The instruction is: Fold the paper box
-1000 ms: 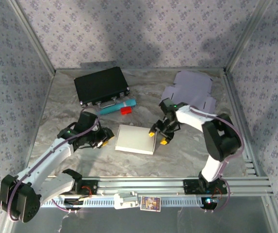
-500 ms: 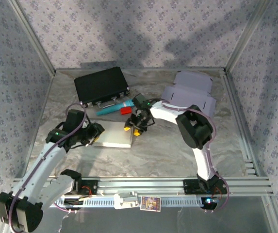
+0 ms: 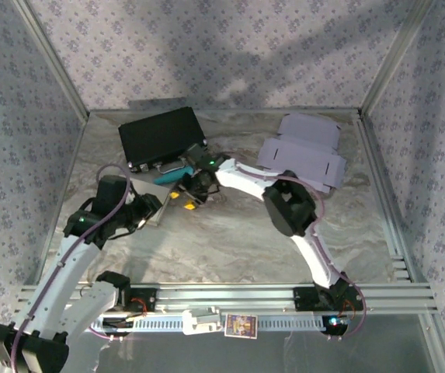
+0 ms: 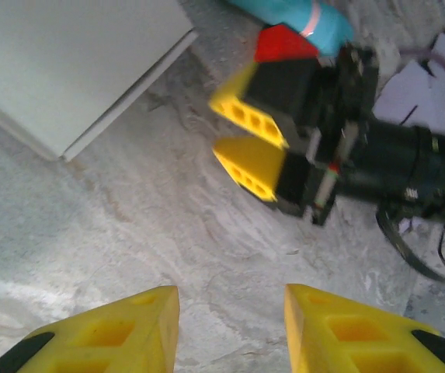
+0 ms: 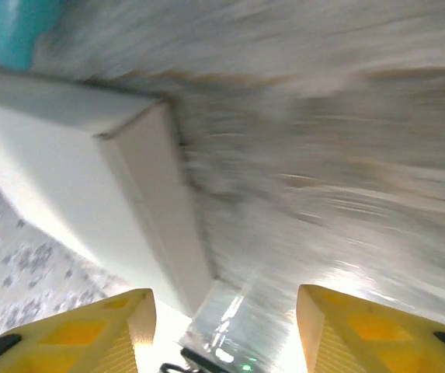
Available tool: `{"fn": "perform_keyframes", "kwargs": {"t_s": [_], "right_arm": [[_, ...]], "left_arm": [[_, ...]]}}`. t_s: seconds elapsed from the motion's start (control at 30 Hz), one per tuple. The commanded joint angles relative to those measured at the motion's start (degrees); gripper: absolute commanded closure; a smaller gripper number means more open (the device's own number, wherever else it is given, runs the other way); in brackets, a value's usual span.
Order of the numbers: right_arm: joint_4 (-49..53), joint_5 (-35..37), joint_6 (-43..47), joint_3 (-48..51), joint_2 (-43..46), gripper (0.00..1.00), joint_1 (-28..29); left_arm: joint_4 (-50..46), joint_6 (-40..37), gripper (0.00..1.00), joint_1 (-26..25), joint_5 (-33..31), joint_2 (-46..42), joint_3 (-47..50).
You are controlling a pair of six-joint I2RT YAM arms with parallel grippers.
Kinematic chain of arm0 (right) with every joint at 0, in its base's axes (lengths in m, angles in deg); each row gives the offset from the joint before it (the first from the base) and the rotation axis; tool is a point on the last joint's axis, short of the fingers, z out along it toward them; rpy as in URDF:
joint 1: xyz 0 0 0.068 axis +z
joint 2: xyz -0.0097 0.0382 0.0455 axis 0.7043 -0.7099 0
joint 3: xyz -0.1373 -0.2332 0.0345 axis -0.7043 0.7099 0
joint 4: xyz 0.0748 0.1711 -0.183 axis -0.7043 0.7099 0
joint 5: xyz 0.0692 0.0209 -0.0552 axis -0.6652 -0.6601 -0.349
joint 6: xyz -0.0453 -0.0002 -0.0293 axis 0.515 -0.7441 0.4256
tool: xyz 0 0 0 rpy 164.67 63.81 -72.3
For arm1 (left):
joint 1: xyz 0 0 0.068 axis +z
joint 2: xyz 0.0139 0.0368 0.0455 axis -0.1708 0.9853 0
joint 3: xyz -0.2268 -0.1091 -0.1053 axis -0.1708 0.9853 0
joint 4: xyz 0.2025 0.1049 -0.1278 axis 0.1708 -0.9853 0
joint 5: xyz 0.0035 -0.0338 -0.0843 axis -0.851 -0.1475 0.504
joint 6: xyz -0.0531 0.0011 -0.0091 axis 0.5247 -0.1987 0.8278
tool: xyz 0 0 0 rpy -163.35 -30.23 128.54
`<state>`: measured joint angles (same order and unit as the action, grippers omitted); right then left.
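Top external: both grippers empty, box beside them

Left arm leans forward from its base. The left gripper (image 3: pixel 154 211) is well up at the table's (image 3: pixel 238 233) 9 o'clock, jaws half parted on nothing. Right arm stretches far across leftward, and the right gripper (image 3: pixel 182 200) just beyond has its jaws apart, empty. Left wrist view: box (image 4: pixel 67 62) lies at 10 o'clock, right gripper at 1 o'clock, apart from it.

The right arm stretches low and far across; the right gripper (image 3: pixel 185 197) lies just in front of the black case (image 3: pixel 162 137); the left gripper (image 3: pixel 149 210) faces it from close by. Both pairs of jaws stand apart, holding nothing.
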<state>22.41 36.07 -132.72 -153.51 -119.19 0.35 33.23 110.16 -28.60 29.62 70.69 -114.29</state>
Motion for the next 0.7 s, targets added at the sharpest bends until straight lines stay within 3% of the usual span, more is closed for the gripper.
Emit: {"fn": "perform_keyframes", "kwargs": {"t_s": [0.0, 0.17, 0.37, 0.53, 0.67], "right_arm": [[8.3, 8.6, 6.6, 8.4, 13.5, 0.46, -7.5], [17.6, 12.7, 22.0, 10.4, 22.4, 0.46, -24.6], [22.2, 15.2, 33.9, 1.2, 11.4, 0.49, -41.7], [27.5, 16.6, 34.8, -10.0, -1.6, 0.48, -45.9], [31.0, 15.8, 35.0, -11.4, -7.0, 0.49, -45.0]], "left_arm": [[7.1, -1.8, 0.59, -1.3, 2.1, 4.5, -3.9], [14.1, -4.7, 0.59, -7.4, 2.5, 17.7, -11.0], [20.5, -6.8, 0.61, -12.7, 3.8, 36.0, -21.2], [21.5, -7.8, 0.62, -15.3, 5.4, 46.4, -30.4], [22.0, -7.6, 0.62, -16.1, 6.0, 50.6, -34.1]]}}
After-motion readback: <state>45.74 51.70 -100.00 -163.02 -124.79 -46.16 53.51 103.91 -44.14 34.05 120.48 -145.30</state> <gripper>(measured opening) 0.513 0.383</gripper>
